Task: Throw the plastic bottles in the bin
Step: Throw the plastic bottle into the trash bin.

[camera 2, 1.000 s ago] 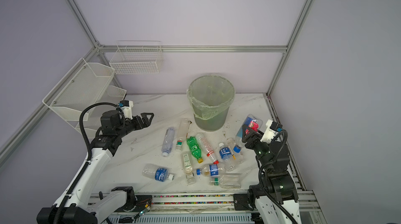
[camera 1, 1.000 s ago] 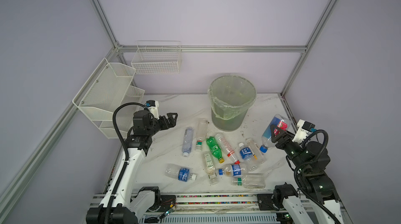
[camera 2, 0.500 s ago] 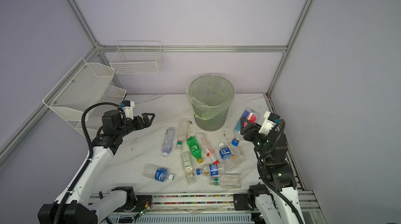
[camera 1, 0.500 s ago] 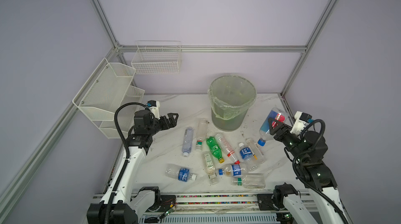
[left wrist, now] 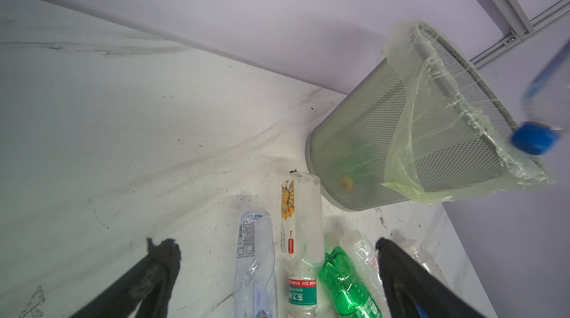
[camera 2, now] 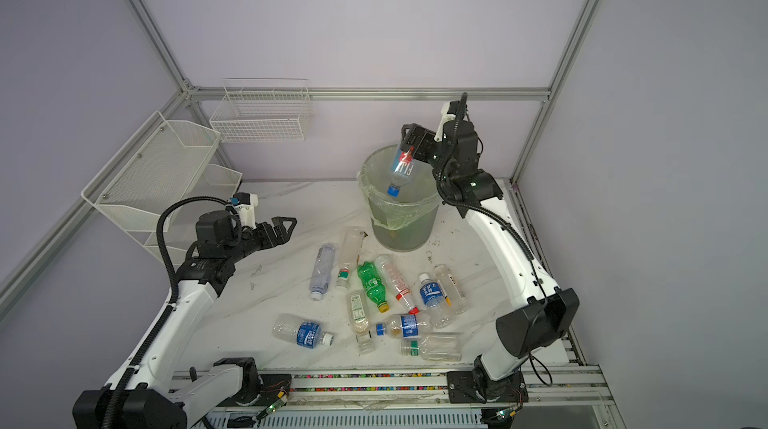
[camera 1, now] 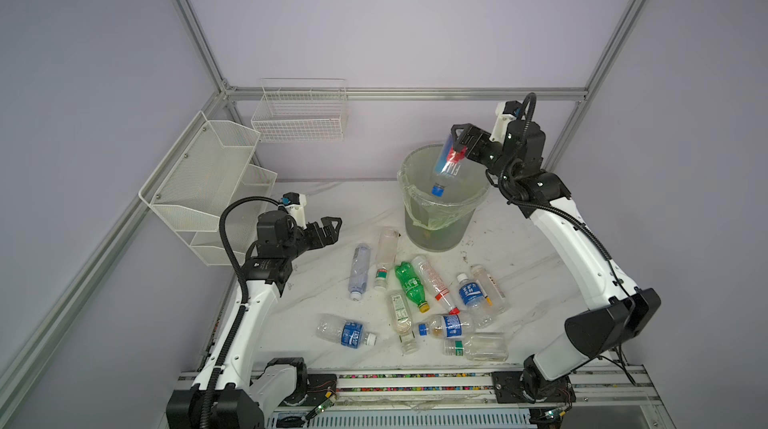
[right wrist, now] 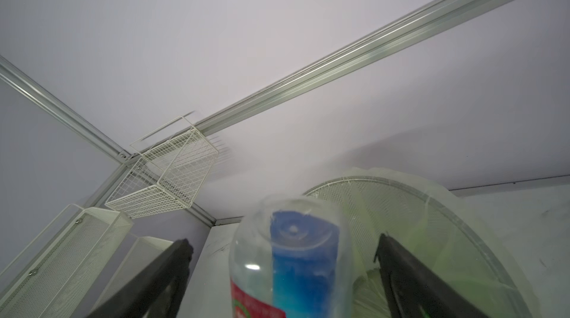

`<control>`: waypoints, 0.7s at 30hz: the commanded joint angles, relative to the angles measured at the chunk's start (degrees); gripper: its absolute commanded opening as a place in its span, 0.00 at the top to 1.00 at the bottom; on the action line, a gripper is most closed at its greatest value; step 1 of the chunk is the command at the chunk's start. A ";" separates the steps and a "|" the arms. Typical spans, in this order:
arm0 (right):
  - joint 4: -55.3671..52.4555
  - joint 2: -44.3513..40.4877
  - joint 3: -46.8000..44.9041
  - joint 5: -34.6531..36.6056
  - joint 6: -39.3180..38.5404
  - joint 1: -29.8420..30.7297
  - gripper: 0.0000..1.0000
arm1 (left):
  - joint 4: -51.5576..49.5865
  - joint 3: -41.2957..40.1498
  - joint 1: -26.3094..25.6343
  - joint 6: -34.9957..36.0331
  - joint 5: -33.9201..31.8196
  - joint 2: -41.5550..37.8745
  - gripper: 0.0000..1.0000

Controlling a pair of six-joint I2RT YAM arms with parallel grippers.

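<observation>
Plastic and blue-capped, one bottle (camera 1: 446, 165) hangs cap-down over the bin (camera 1: 440, 227) mouth, evidently to fall inside, the right gripper (camera 1: 457, 141) spread wide around it, gripping nothing; the left gripper (camera 1: 332, 230), open and empty, faces the bottles (camera 1: 411, 283) lying by the bin

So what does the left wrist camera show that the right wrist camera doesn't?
Left wrist only: clear and green plastic bottles lying on the white marbled table. Right wrist only: white wire baskets, and the open right gripper. Both: the grey mesh bin with its yellow-green bag, and the clear blue-capped bottle at its rim.
</observation>
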 commanded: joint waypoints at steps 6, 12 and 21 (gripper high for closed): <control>-1.15 -17.21 -11.60 8.32 -0.67 -0.28 0.03 | 1.13 -1.60 0.31 0.77 -0.26 -1.11 0.00; -1.53 -29.22 -26.26 8.70 2.98 -0.26 0.03 | 1.10 -1.67 0.31 0.50 -0.12 -1.20 0.00; -7.45 -40.92 -40.43 6.97 7.62 -0.32 0.03 | -0.77 -1.19 0.29 -0.94 -7.26 -1.83 0.00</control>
